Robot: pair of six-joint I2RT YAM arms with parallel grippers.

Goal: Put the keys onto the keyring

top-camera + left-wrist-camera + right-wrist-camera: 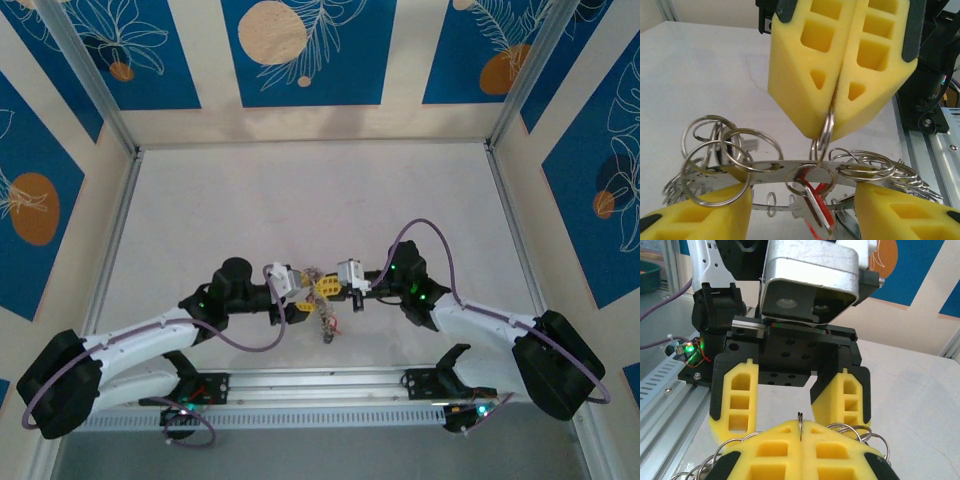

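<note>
Jaws: right gripper (801,426) is clenched on a small split ring (827,135), upper centre of the left wrist view. That ring loops the keyring (770,166), a band crossing mid-frame. Left gripper (802,197) jaws stand parted at the lower corners with the keyring between them. It is still closing and does not grip yet. A red key (820,212) hangs lower centre, cut off by the frame edge.
</note>
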